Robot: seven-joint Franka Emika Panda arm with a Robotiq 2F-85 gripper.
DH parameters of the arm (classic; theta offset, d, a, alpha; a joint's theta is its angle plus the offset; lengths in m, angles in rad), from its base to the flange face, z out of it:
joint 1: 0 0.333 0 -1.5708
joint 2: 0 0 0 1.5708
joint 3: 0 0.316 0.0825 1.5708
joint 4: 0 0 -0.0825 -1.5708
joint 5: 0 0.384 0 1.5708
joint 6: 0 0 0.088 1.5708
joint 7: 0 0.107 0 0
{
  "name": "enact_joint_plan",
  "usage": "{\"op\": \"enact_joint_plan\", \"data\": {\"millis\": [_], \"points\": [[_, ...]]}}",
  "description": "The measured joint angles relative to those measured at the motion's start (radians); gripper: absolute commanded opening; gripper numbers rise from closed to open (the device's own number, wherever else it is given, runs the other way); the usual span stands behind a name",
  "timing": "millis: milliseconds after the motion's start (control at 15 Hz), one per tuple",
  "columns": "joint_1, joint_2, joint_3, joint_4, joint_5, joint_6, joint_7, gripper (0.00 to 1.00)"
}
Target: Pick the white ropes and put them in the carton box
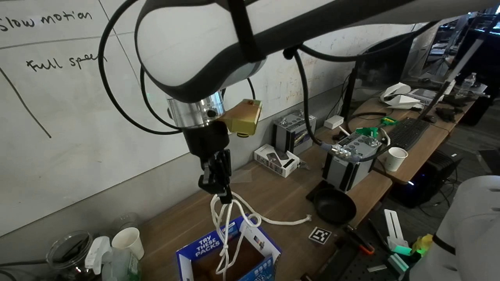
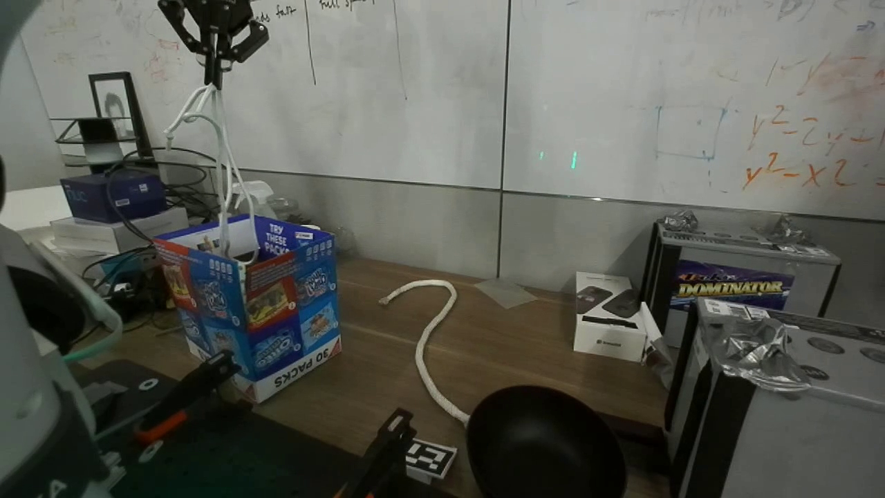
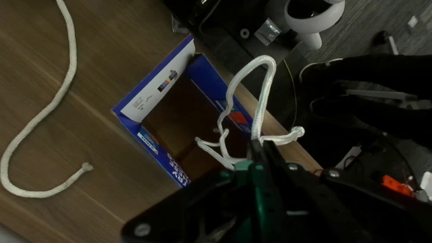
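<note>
In both exterior views my gripper (image 1: pixel 225 198) (image 2: pixel 213 77) is high above the carton box, shut on a bundled white rope (image 1: pixel 224 234) (image 2: pixel 222 159). Its loops hang down over the box's opening; I cannot tell whether the lowest loop is below the rim. The carton box (image 1: pixel 207 245) (image 2: pixel 287 311), blue with white lettering, stands open on the table. In the wrist view the fingertips (image 3: pixel 263 143) pinch the rope (image 3: pixel 263 91), with the box (image 3: pixel 158 89) beneath. A second white rope (image 2: pixel 430 332) (image 3: pixel 50 107) lies curved on the table beside the box.
A black pan (image 1: pixel 334 207) (image 2: pixel 546 443) stands by the second rope's far end. A white phone box (image 1: pixel 276 160) and grey electronic boxes (image 1: pixel 347 162) stand beyond. Paper cup (image 1: pixel 129 242) and spray bottle (image 1: pixel 117 261) are near the box. A whiteboard wall (image 2: pixel 415 104) rises behind.
</note>
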Motion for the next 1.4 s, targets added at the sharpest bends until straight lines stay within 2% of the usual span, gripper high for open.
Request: {"op": "enact_joint_plan", "data": {"millis": [933, 1000, 1067, 1400], "points": [[-0.004, 0.083, -0.03, 0.018, 0.013, 0.019, -0.297, 0.02], [-0.006, 0.093, -0.032, 0.022, 0.013, 0.019, -0.315, 0.29], [-0.01, 0.103, -0.035, 0.028, 0.013, 0.02, -0.331, 0.3], [-0.028, 0.14, -0.038, 0.054, 0.007, 0.02, -0.399, 0.67]]}}
